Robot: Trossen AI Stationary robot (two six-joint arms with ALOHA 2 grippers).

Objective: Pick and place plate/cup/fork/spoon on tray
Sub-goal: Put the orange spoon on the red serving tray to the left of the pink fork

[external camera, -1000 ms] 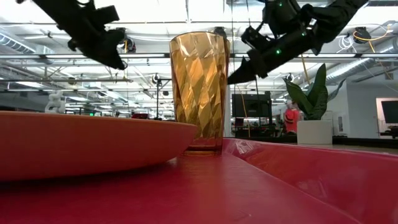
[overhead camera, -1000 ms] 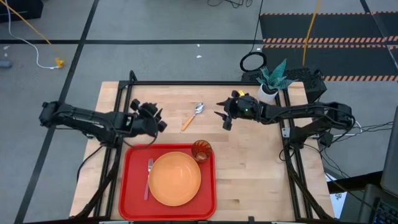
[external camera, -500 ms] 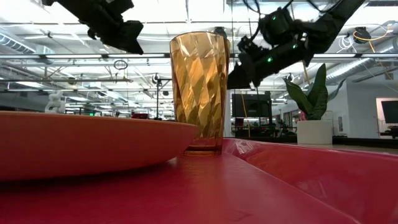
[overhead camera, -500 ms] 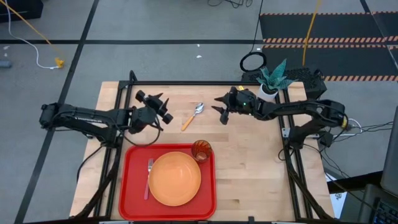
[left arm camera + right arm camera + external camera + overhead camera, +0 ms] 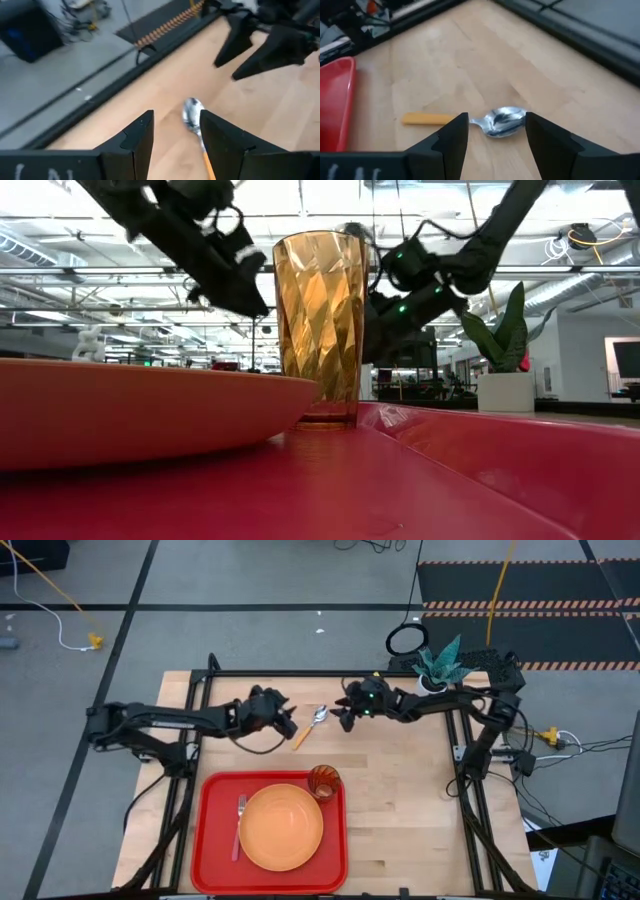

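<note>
Three of the four pieces already sat on the tray (image 5: 212, 840): the plate (image 5: 281, 828) at its centre, the fork (image 5: 240, 827) beside the plate toward the tray's left rim, the cup (image 5: 323, 781) at its far right corner. The spoon (image 5: 309, 726) lay on the desk (image 5: 400, 800) beyond the tray, near the far edge. Both arms converged on it, so picking up the spoon appeared to be the step in hand. The left gripper (image 5: 175, 145) and right gripper (image 5: 496, 134) each hovered spread apart, empty, framing the spoon's bowl without touching. Only one should descend and close; the other should probably yield.
</note>
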